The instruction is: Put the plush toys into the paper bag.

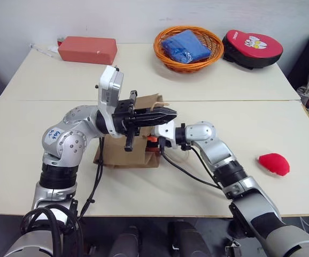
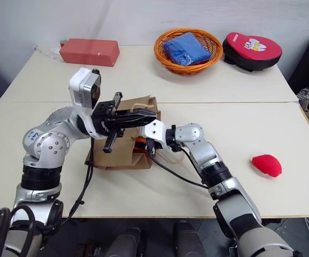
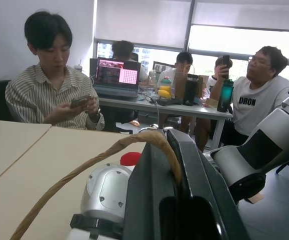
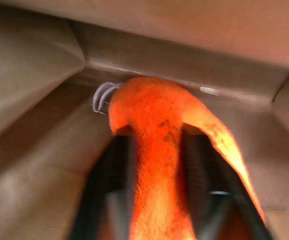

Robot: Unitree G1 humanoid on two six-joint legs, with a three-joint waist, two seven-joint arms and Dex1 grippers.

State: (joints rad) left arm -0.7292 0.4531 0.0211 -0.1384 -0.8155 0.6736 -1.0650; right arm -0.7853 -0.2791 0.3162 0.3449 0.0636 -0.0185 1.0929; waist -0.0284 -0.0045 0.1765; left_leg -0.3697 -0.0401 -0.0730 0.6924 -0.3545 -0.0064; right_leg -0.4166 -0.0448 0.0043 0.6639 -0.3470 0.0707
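The paper bag (image 1: pixel 121 152) lies on its side on the near table (image 1: pixel 31 182), its mouth turned toward the robot's right. The left gripper (image 1: pixel 162 112) hangs above the mouth with its black fingers pressed together on one of the bag's twine handles (image 3: pixel 92 162); in the left wrist view the tan twine runs up and over the fingertip, so the upper side of the mouth is held lifted. The right gripper (image 1: pixel 153 143) reaches in at the mouth from the right, pointing left and slightly down, and the orange plush toy (image 4: pixel 157 130) sits between its fingers inside the bag, brown paper walls all around it. In the right wrist view the two dark fingers (image 4: pixel 107 190) stand apart on either side of the orange plush; whether they press on it or have let go cannot be told. The red plush toy (image 1: pixel 274 164) lies on the same table well to the right of the bag, apart from both arms. On the far table stand a red box (image 1: pixel 87 50), an orange woven basket (image 1: pixel 165 53) holding a blue cloth bundle (image 1: pixel 185 46), and a red-and-black pad (image 1: pixel 252 48). People sit at desks in the left wrist view.
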